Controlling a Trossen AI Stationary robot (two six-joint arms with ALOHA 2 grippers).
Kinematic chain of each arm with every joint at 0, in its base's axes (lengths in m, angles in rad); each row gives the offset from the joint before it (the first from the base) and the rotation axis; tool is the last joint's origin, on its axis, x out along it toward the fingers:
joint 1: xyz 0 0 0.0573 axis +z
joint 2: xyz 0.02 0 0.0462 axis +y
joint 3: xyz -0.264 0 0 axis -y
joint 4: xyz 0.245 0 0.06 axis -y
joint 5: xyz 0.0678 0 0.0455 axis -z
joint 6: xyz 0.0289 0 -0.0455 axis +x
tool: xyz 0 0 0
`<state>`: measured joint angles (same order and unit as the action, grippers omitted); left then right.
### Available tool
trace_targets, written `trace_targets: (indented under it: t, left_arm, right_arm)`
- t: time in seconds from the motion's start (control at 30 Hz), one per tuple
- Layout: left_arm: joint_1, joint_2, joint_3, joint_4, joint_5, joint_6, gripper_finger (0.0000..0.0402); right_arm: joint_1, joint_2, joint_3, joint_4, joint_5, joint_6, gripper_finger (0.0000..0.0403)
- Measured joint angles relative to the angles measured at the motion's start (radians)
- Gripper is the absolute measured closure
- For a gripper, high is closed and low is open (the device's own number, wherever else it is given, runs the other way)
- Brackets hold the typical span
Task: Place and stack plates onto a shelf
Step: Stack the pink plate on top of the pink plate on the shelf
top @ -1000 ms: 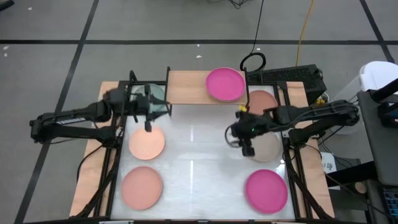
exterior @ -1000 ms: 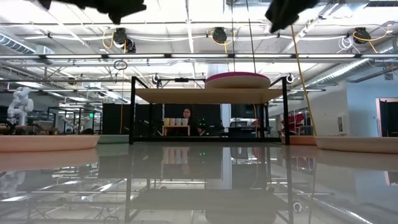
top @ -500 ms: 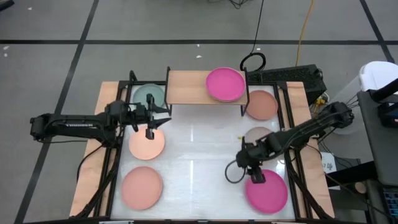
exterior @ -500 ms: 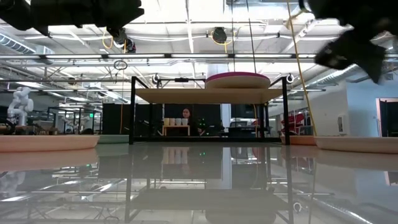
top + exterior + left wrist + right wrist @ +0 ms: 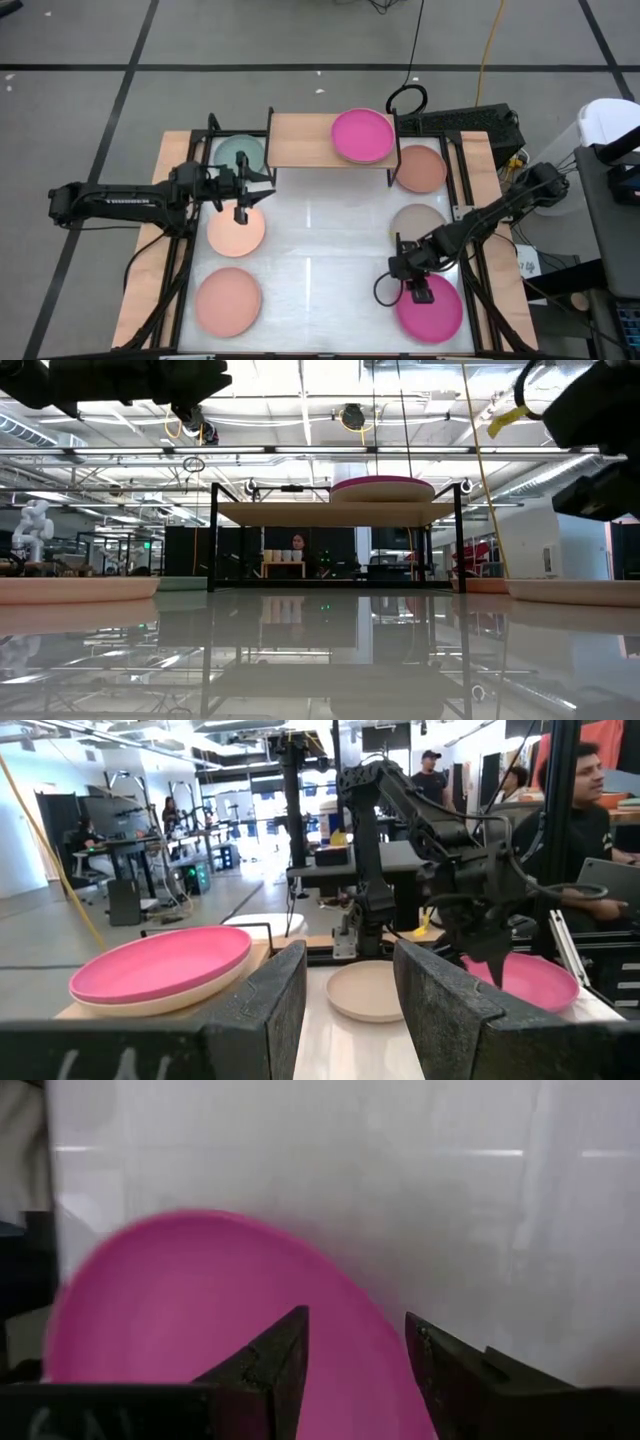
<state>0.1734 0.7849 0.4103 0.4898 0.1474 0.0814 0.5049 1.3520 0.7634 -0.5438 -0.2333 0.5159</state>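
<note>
My right gripper [image 5: 418,291] [image 5: 355,1365] is open, pointing down over the far-left rim of the near right magenta plate [image 5: 432,308] [image 5: 210,1330]. One finger stands on each side of that rim, and I see no touch. My left gripper [image 5: 243,203] [image 5: 348,1000] is open and empty above the peach plate [image 5: 237,231]. The shelf [image 5: 300,141] [image 5: 300,513] stands at the table's far edge. It bears a magenta plate [image 5: 361,134] [image 5: 160,963] stacked on a beige one. The other plates lie flat on the table.
A teal plate [image 5: 240,152] lies left of the shelf, a second peach plate [image 5: 228,301] near left. A salmon plate [image 5: 420,168] and a beige plate [image 5: 417,219] [image 5: 367,990] lie on the right. People sit in the room beyond the table. Bare tabletop [image 5: 320,250] lies in the middle.
My right gripper has swung from beside the beige plate toward the table's near edge and come down over the near right magenta plate. My left gripper has moved a little from over the teal plate toward the peach plate, then stayed still. No plate has moved.
</note>
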Motion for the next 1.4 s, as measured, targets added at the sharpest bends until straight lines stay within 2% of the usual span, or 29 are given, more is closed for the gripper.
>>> trace_targets:
  t: [0.3, 0.57, 0.7, 0.9, 1.27, 1.4]
  left_arm:
    - [0.0, 0.0, 0.0, -0.017, 0.0, -0.013, 0.0243]
    - [0.0, 0.0, 0.0, -0.017, 0.0, -0.025, 0.0243]
    - [0.0, 0.0, 0.0, -0.017, 0.0, -0.037, 0.0243]
    - [0.0, 0.0, 0.0, -0.016, -0.001, -0.035, 0.0243]
    - [0.0, 0.0, 0.0, -0.015, -0.01, -0.039, 0.0243]
    - [0.0, 0.0, 0.0, -0.015, -0.017, -0.035, 0.0243]
  right_arm:
    - [0.001, 0.0, -0.061, 0.001, 0.049, 0.022, 0.0254]
    - [0.001, 0.0, -0.084, 0.003, 0.05, 0.022, 0.0259]
    - [0.001, 0.0, -0.094, 0.002, 0.046, 0.017, 0.0291]
    - [0.0, -0.001, -0.094, 0.002, -0.016, 0.022, 0.0388]
    - [-0.01, -0.046, -0.034, 0.026, 0.006, 0.004, 0.0401]
    - [-0.048, -0.089, 0.01, 0.04, 0.096, 0.022, 0.0401]
